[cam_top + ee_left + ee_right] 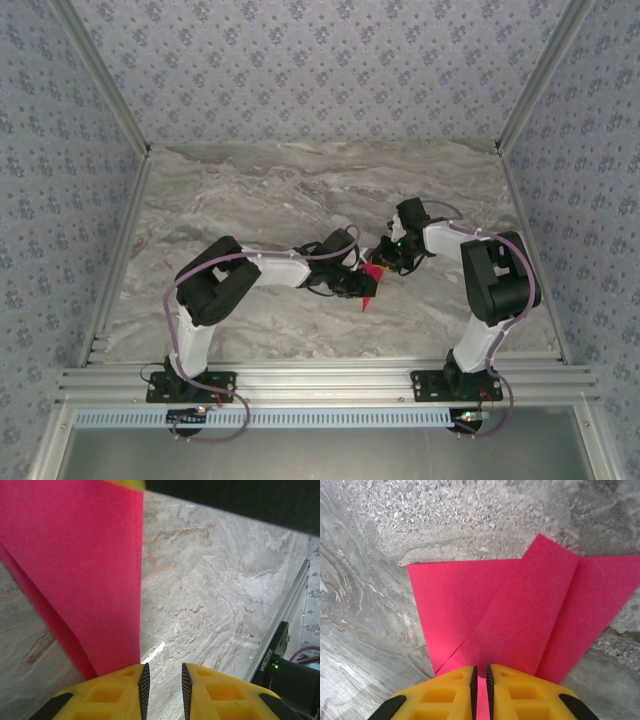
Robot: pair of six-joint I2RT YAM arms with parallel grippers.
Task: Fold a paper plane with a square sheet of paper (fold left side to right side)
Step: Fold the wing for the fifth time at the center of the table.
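Starting at the left of the top view: seeing the left gripper (352, 285) stretching toward the middle of the marble table (270, 190), right against the left side of the sheet of paper (371, 283). Looking through the left wrist camera: finding the left gripper (162, 667) with yellow fingers (115, 695) standing narrowly apart, pinching nothing, showing bare table (215, 590) through the gap, the magenta sheet of paper (85, 580) running down just beside the left-hand finger. Moving right: seeing the right gripper (386, 256) leaning onto the far right end of the sheet. Looking through the right wrist camera: finding the right gripper (480, 669) nearly closed, holding nothing, its fingertips at the pink sheet of paper (520, 610), already folded into overlapping flaps, lying against the table (365, 590).
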